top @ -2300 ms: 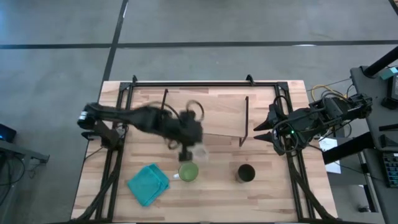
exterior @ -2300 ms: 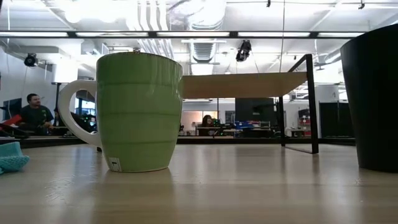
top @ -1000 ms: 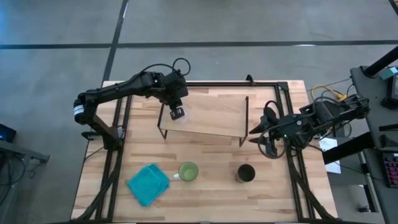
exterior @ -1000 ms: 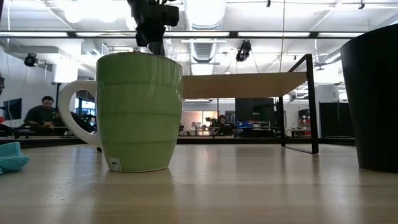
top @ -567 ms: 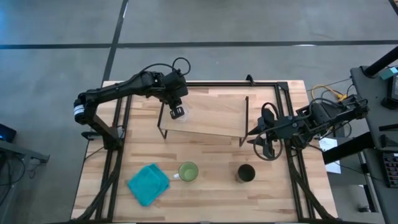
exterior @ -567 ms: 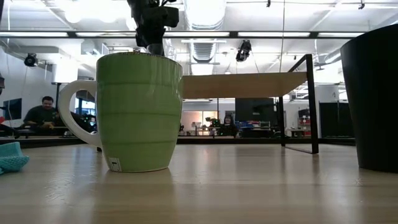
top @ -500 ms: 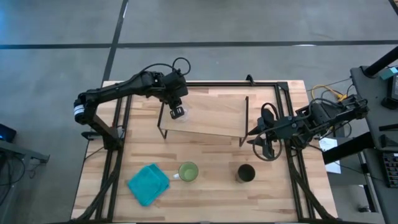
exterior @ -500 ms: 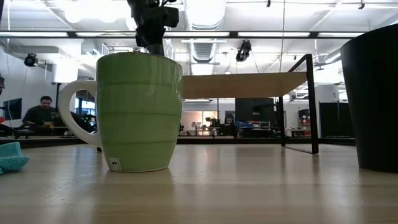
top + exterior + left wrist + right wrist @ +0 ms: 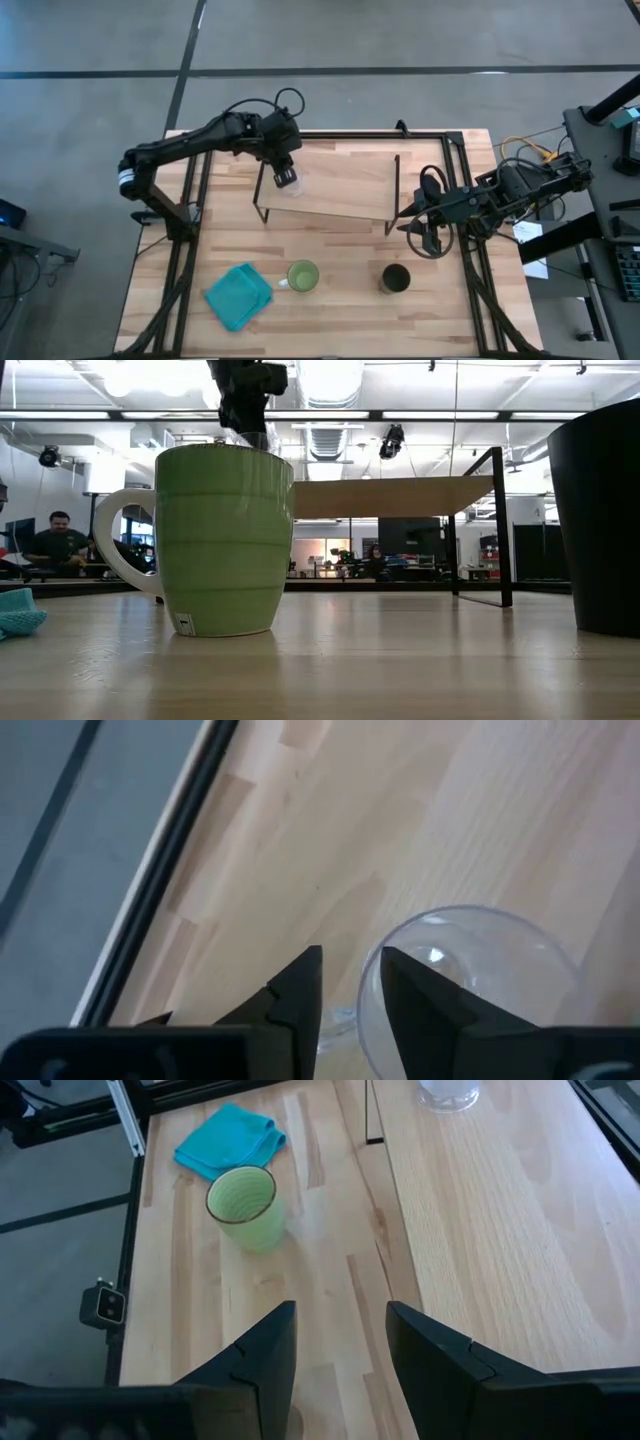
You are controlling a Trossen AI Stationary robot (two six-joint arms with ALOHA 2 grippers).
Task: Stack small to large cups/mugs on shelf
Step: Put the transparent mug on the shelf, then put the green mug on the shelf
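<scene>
The clear glass cup (image 9: 470, 980) stands on its base on the left end of the shelf (image 9: 340, 190), a light wooden board on black wire legs. My left gripper (image 9: 350, 985) hangs over it, open by a narrow gap. One finger is over the cup's mouth and the other outside its rim; whether they touch the glass I cannot tell. The green mug (image 9: 303, 275) and the black cup (image 9: 396, 279) stand upright on the table near its near edge. My right gripper (image 9: 340, 1340) hovers open beside the shelf's right end (image 9: 415, 225).
A teal cloth (image 9: 238, 295) lies crumpled on the table to the left of the green mug. Black frame rails run along the table's left, right and far edges. Bare board stretches across the shelf to the right of the glass cup (image 9: 449, 1092). People sit far behind the table.
My left gripper has moved toward the table's far edge, carrying the glass cup onto the shelf, and has opened around it. My right gripper has edged a little toward the table's left, near the shelf's right end.
</scene>
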